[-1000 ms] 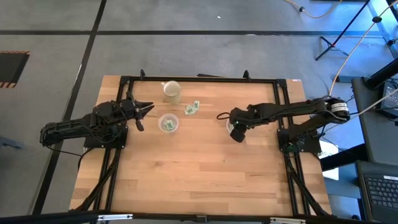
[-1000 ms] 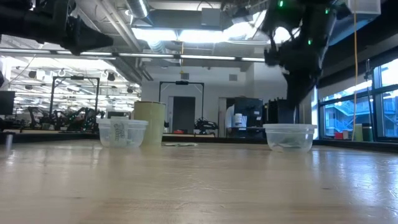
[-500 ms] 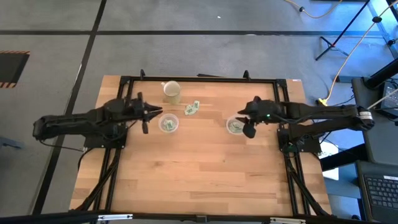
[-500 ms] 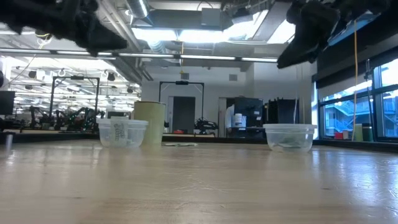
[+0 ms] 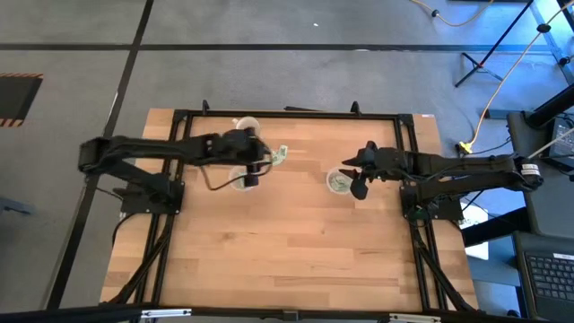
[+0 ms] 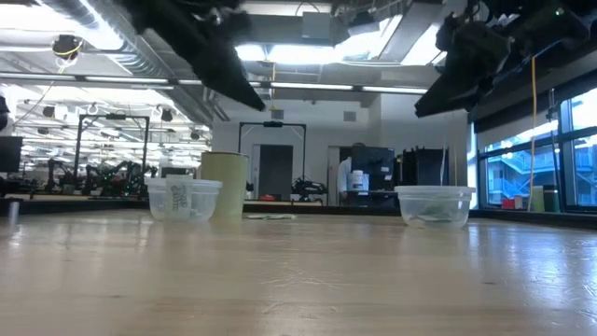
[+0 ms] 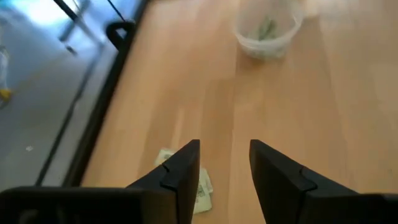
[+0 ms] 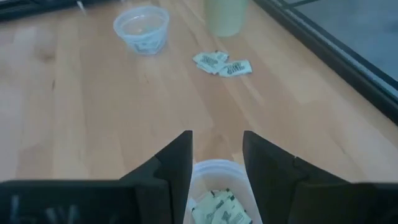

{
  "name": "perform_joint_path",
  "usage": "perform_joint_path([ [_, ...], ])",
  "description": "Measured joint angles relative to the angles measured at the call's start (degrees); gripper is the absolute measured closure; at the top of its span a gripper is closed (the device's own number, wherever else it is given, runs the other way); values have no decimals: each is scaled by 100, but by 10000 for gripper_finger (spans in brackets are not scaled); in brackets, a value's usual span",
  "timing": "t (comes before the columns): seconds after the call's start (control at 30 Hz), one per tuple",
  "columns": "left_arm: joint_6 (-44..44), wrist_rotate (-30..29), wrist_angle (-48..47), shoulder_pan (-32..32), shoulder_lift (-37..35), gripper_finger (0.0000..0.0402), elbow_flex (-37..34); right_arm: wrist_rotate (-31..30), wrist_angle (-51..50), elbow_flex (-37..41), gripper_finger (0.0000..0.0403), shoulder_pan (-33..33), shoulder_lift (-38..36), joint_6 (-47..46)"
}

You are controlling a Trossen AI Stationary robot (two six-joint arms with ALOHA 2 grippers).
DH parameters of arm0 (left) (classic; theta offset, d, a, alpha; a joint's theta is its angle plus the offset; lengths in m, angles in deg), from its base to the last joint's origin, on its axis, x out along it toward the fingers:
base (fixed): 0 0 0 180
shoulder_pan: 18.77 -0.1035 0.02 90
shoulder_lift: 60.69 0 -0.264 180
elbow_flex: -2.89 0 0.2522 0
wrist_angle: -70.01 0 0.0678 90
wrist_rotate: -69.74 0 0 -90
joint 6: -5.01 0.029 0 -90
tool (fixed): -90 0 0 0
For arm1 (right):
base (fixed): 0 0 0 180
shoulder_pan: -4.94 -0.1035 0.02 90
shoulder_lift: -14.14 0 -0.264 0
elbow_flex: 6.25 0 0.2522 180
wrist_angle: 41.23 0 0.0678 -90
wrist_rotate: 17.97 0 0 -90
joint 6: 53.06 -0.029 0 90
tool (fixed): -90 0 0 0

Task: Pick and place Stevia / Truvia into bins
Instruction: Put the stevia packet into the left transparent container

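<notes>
Pale wood planks make up the counter (image 5: pixel 296 242), framed by black rails and standing on a grey floor crossed by dark lines; from table height the room behind shows ceiling lights, a dark doorway and tall windows at one side. Three cups stand on the far half: two clear bins and one opaque cream cup (image 5: pixel 247 131). One bin (image 5: pixel 338 181) sits toward the right arm and holds several packets, seen from the right wrist as a pale green and white heap (image 8: pixel 217 208). The other bin (image 5: pixel 240 179) sits toward the left arm, mostly covered from above by that arm, with some packets showing through its wall at table height (image 6: pixel 185 199). A small loose cluster of Stevia / Truvia packets (image 5: pixel 277 155) lies flat on the wood between the two bins, near the cream cup; the right wrist view shows about three or four there (image 8: pixel 221 64), though the exact count is hard to tell. The left hand (image 5: pixel 260 161) hovers over the counter just beside this cluster, its fingers (image 7: pixel 184 171) apart and holding nothing. The right hand (image 5: pixel 361 170) hangs above the edge of its bin, fingers (image 8: pixel 171 163) likewise spread and empty. Most of the near half of the counter lies bare wood out to the rails.
</notes>
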Motion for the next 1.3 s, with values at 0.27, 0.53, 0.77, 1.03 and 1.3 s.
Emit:
perform_joint_path([
  [0.27, -22, 121, -694, -279, 1529, 282, 905, -9, 576, 428, 258, 0, -1, 127],
  [0.53, -153, 418, -975, -681, 2529, 286, 1178, -7, 496, 429, 258, 0, -2, 93],
  [0.77, -208, 336, -911, -880, 2912, 286, 1186, -4, 472, 429, 258, 0, -2, 84],
  [1.03, -258, 214, -910, -910, 2978, 290, 1186, 0, 439, 427, 258, 0, -2, 94],
  [1.3, -292, 236, -922, -897, 3112, 319, 1186, 0, 425, 427, 258, -2, -2, 94],
])
